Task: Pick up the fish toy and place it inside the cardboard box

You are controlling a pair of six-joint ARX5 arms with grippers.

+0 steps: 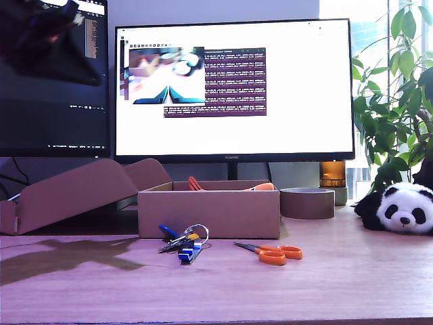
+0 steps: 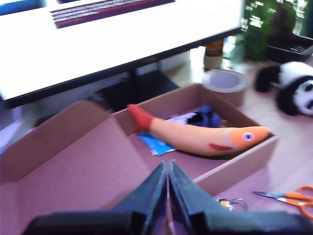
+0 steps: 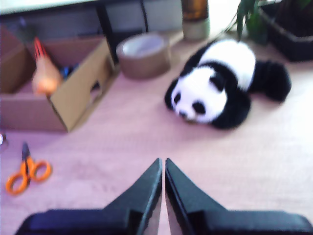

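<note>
By the look of it, the job was all but finished. The fish toy (image 2: pixel 203 138) lay inside the cardboard box (image 2: pixel 234 166), stretched along the box's floor with its red tail toward one end wall and its orange head propped against the far corner, the eye peeking just above the rim. Some blue and dark bits lay in the box behind it; I couldn't tell what they were. From the exterior view only slivers of the fish showed over the box's front wall (image 1: pixel 208 214): a scrap of red and a bit of orange.

Neither gripper had hold of anything. My first gripper (image 2: pixel 167 169) hung above the box's near side, its two dark fingers brought together with barely a slit between them and nothing pinched there. My second gripper (image 3: pixel 163 166) hovered over bare desk well away from the box, likewise closed and empty, pointing toward the panda plush (image 3: pixel 217 88).

Around the box, the rest sat undisturbed: the orange-handled scissors (image 1: pixel 274 253) and a bunch of keys (image 1: pixel 183 242) just in front of it, the tape roll (image 1: pixel 306 202) beside it toward the panda, and the larger cardboard piece (image 1: pixel 74 193) with its flaps on the box's other side.

As I judged it, picking and placing were done; the fish rested wholly within the walls apart from its raised head. Little seemed left beyond drawing the arms back.
</note>
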